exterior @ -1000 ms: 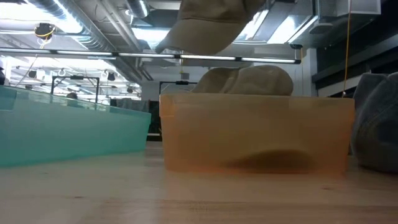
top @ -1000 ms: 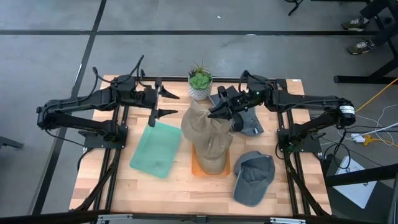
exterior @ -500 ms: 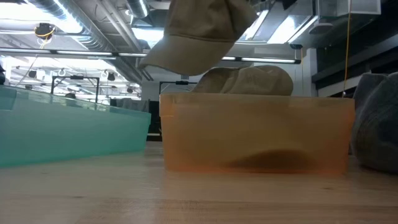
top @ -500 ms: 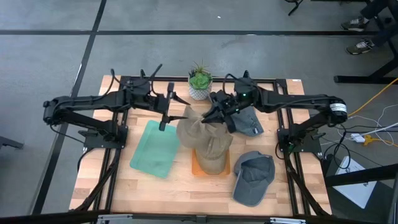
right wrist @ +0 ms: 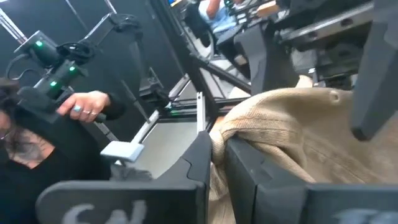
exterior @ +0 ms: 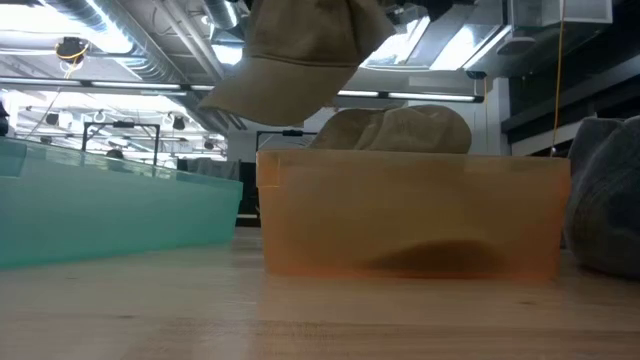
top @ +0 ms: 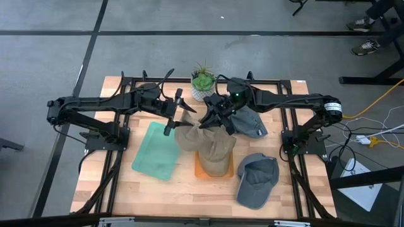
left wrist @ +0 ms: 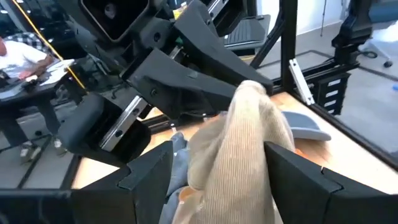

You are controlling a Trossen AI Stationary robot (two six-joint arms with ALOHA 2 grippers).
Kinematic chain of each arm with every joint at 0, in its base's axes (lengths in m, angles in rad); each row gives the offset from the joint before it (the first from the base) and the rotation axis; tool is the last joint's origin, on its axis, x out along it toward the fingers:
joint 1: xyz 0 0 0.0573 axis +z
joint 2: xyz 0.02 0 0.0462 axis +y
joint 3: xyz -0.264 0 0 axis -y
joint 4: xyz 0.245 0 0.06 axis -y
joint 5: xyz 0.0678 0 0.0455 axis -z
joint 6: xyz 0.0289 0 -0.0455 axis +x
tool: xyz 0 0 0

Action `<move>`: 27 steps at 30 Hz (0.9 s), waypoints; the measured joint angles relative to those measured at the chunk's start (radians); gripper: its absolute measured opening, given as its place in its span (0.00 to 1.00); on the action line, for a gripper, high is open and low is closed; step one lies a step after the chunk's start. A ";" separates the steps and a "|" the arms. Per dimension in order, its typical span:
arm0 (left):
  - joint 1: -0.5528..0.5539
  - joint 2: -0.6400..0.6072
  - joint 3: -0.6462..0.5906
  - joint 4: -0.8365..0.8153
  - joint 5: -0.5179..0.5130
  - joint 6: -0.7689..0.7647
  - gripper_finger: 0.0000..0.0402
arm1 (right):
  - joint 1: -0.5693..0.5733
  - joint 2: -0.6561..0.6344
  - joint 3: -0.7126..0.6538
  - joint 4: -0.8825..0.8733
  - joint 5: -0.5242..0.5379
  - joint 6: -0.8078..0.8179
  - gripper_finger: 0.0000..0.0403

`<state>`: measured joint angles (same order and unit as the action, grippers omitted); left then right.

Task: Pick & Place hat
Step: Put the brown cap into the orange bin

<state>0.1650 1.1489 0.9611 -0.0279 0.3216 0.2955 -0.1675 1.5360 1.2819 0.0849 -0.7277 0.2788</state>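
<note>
- The left hand [top: 178,113], fingers spread, has edged inward to bracket the tan hat [top: 189,133]; a handover looks near
- The green tray [top: 158,150] holds nothing
- The right hand [top: 211,120] pinches the tan hat, carrying it leftward above the orange bin [top: 213,170], which holds more tan hats
- Grey caps [top: 257,181] lie right

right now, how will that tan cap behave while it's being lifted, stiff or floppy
Probably floppy: the tan cap bunches and sags where the right gripper pinches it. Its brim holds shape, so likely stiffer. The open left gripper straddles a fold.
</note>
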 joint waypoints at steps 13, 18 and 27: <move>0.007 -0.006 0.000 -0.099 0.211 -0.112 0.14 | -0.006 0.001 0.000 -0.003 -0.005 -0.001 0.10; 0.010 -0.011 0.000 -0.119 0.235 -0.156 0.02 | -0.006 0.001 0.000 -0.006 -0.006 -0.011 0.13; 0.028 -0.117 0.000 -0.291 0.210 -0.222 0.01 | -0.007 0.001 0.000 -0.016 0.042 -0.091 0.35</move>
<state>0.1934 1.0323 0.9615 -0.3188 0.5316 0.0730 -0.1741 1.5372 1.2819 0.0689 -0.6858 0.1874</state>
